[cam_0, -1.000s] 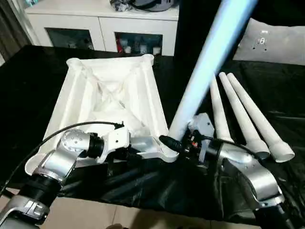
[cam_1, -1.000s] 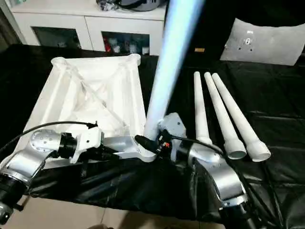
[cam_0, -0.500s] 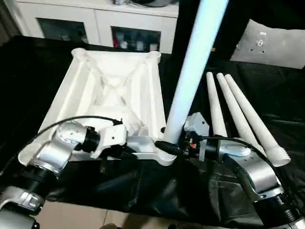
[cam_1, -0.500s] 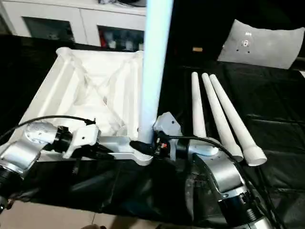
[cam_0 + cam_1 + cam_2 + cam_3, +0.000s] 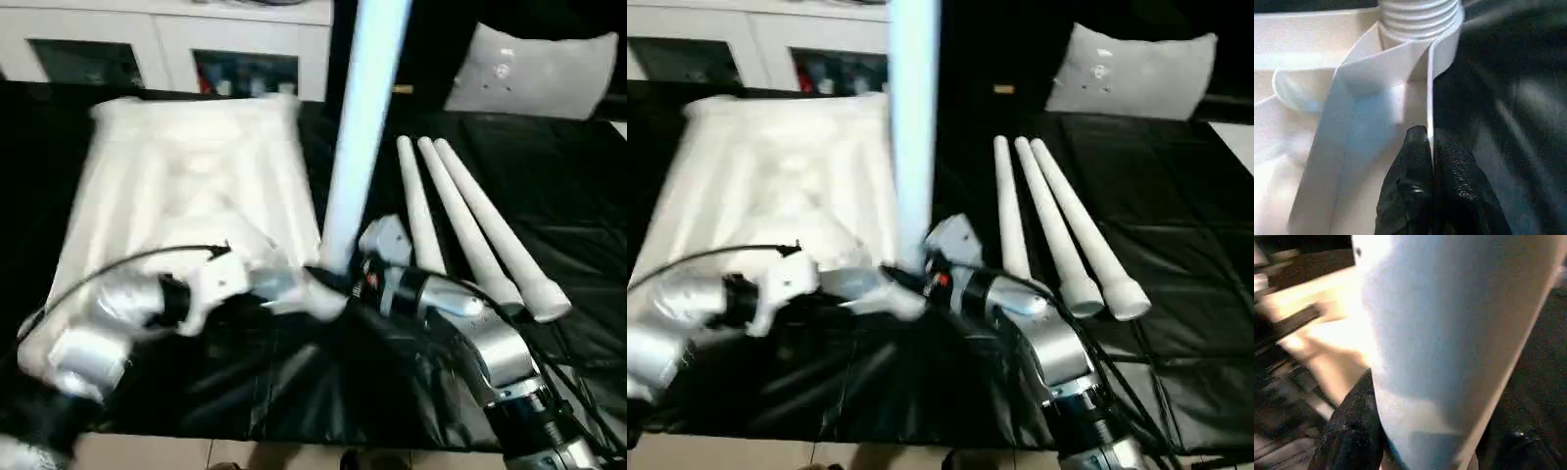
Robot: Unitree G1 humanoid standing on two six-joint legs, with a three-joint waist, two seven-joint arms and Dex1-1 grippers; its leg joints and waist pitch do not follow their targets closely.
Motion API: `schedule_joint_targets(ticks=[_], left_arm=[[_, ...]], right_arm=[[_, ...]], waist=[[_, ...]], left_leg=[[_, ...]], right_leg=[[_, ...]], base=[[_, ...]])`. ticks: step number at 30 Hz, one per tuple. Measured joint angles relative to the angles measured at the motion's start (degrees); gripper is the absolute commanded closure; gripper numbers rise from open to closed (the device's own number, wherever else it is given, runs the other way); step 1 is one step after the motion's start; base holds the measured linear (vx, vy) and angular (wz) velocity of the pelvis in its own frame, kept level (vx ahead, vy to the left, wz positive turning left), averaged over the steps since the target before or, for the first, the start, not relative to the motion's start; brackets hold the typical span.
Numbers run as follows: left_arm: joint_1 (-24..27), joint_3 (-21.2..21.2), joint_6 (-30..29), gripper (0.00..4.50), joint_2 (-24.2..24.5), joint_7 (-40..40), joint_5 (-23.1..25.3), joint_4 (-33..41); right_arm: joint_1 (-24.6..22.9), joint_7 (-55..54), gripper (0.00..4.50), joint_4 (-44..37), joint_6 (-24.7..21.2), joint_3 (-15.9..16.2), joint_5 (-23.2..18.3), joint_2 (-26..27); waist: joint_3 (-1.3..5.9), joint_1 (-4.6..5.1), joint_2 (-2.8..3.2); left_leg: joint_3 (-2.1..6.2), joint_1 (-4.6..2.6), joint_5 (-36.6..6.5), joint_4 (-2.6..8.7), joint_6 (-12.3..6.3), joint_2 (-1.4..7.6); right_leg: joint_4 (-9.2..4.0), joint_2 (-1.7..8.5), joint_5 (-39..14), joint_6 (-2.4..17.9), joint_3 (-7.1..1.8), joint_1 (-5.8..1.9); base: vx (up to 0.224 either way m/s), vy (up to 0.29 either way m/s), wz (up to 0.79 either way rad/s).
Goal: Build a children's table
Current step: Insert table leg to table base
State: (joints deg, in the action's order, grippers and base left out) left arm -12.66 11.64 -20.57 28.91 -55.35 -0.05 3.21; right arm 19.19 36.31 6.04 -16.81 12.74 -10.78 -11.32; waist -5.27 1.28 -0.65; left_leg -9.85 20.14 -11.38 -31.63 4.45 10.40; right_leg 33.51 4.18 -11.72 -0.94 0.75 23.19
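White table top point(image 5: 186, 186) rim sits pinched in the left gripper point(image 5: 1429, 147); beside it, the right gripper point(image 5: 1420, 440) clasps an upright leg point(image 5: 358, 127) at the corner socket point(image 5: 1418, 19).

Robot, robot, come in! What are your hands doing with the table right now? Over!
Left hand shut on the tabletop rim. Right hand shut on the upright leg at the near corner socket. Three spare legs lie alongside, nothing blocking.
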Motion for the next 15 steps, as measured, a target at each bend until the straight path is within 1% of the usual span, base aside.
schedule_joint_targets(ticks=[1, 2, 4, 6, 9, 12, 15], left_arm=[[0.99, -0.22, -2.39, 4.5, -1.46, 2.39, 0.38, 2.0], [1.27, -0.3, -4.07, 4.5, -2.8, 4.11, 0.69, 3.16], [1.39, -0.25, -7.6, 4.5, -5.17, 7.23, 1.72, 5.53], [1.33, 0.51, -9.9, 4.5, -7.17, 9.93, 2.96, 6.66], [1.07, 1.46, -10.6, 4.5, -7.94, 11.86, 4.24, 7.25], [0.7, 1.94, -11.68, 4.5, -7.82, 12.32, 4.4, 7.72], [0.58, 1.99, -13.23, 4.5, -7.66, 12.44, 4.42, 8.44]], right_arm=[[0.55, -1.34, 2.59, 0.81, 0.0, -0.64, 0.09, 0.84], [1.01, -2.35, 2.59, 1.33, -0.01, -1.21, 0.14, 1.38], [2.36, -4.34, 2.59, 2.37, 0.0, -2.15, 0.29, 2.26], [3.53, -5.75, 2.59, 4.1, 0.01, -2.86, 0.4, 3.04], [3.84, -6.69, 2.59, 4.67, 0.04, -3.39, 0.6, 3.59], [3.85, -6.95, 2.59, 4.68, 0.05, -3.39, 0.68, 3.93], [3.98, -6.94, 2.59, 5.1, 0.25, -3.39, 0.69, 4.28]], waist=[[-0.04, -0.07, 0.05], [-0.14, -0.14, -0.11], [-0.51, -0.17, -0.04], [-0.52, -0.22, -0.07], [-0.46, -0.51, -0.21], [-0.39, -0.74, -0.4], [-0.37, -0.7, -0.55]], left_leg=[[0.0, -0.05, 0.0, 0.0, 0.0, 0.0], [0.0, -0.04, 0.0, -0.01, 0.0, -0.02], [-0.01, 0.02, 0.0, 0.0, 0.0, -0.07], [-0.01, 0.22, 0.0, 0.02, 0.0, -0.07], [0.0, 0.22, 0.0, 0.1, 0.0, -0.06], [0.0, 0.21, 0.0, 0.17, 0.0, -0.06], [0.0, 0.22, 0.0, 0.19, 0.0, -0.06]], right_leg=[[-0.03, 0.0, 0.0, 0.0, -0.01, 0.0], [-0.06, 0.0, 0.0, 0.0, -0.03, 0.0], [-0.1, 0.01, 0.0, 0.01, -0.07, 0.13], [-0.1, 0.0, 0.03, 0.03, -0.07, 0.11], [-0.11, 0.0, 0.02, 0.03, -0.05, -0.01], [-0.11, 0.0, 0.02, 0.03, -0.04, -0.01], [-0.13, -0.01, 0.02, 0.03, -0.03, 0.01]], base=[[0.0, 0.0, 0.0], [0.0, 0.0, 0.0], [0.0, 0.0, 0.0], [0.0, 0.0, 0.0], [0.0, 0.0, 0.0], [0.0, 0.0, 0.0], [0.0, 0.0, 0.0]])
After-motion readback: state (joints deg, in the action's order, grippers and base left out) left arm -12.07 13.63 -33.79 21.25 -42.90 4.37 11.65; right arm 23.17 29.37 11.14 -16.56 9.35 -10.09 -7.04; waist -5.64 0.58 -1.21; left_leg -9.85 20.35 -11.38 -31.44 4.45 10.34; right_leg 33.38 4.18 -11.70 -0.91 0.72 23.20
